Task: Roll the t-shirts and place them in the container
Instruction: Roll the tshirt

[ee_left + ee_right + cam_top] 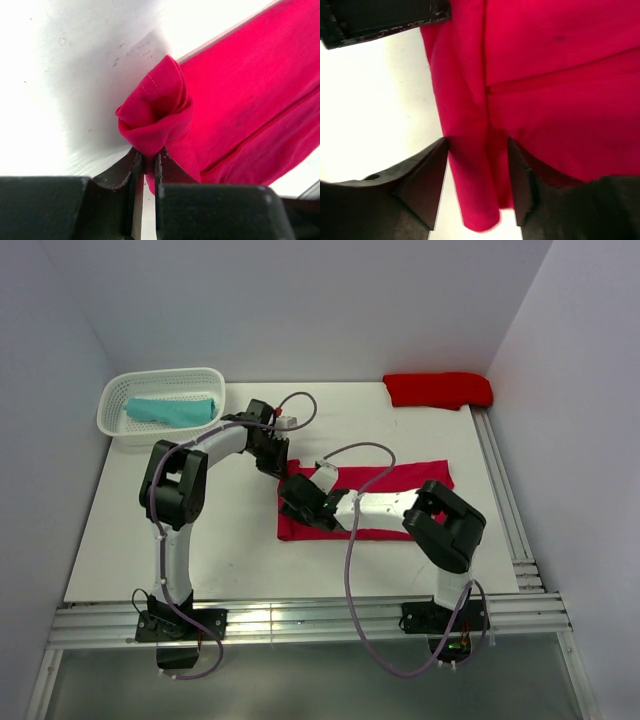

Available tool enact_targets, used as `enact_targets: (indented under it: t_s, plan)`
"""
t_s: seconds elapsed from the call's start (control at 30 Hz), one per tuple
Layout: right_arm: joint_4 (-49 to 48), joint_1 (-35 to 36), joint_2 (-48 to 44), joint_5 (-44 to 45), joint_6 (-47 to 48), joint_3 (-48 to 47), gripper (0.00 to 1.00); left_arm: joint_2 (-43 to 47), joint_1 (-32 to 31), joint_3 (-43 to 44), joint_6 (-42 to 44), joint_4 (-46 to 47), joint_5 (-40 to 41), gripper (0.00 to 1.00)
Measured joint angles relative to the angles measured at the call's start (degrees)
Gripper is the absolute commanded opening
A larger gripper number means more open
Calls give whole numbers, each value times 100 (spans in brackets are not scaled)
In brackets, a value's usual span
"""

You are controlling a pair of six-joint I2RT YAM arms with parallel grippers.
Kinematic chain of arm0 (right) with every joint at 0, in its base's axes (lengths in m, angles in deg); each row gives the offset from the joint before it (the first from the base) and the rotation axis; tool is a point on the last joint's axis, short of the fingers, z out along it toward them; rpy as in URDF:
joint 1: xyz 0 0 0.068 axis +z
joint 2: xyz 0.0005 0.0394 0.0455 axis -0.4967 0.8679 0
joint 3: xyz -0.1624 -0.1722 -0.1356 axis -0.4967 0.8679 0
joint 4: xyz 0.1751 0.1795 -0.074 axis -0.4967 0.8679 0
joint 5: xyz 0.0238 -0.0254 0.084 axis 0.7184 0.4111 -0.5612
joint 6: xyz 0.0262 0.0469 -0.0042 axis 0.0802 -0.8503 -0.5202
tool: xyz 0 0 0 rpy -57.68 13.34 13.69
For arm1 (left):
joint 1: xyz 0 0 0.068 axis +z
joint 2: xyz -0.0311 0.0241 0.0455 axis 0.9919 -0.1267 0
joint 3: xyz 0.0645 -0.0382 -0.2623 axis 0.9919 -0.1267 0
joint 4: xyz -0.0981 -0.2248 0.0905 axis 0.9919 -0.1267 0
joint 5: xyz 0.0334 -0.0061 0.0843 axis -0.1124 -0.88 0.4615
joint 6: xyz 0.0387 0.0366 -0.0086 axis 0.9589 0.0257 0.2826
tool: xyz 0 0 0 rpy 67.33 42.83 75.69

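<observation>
Elbow raised, the left arm [172, 495] reaches forward and inward, and the left end effector [148, 159] is pinched tight on the crimson t-shirt [240, 100]. The right arm [445, 525] folds leftward, with the right end effector [477, 145] partly open.

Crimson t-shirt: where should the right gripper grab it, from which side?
The left end's folded edge, from above: the crimson t-shirt lies flat in a strip, with that edge inside the open right gripper. The left gripper pinches its far corner.
</observation>
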Motion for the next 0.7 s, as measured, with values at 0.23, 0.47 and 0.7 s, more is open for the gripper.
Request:
enact_targets:
  t_s: [0.23, 0.47, 0.7]
  plan:
    - [1792, 297, 221, 1056, 433, -1344, 56, -4, -201, 214, 35, -280, 498, 9]
    - [2625, 435, 1093, 1598, 885, -2667, 56, -90, -313, 457, 35, -555, 752, 9]
    - [3206, 538, 1714, 1856, 1128, -3230, 54, -229, -319, 693, 33, -796, 778, 10]
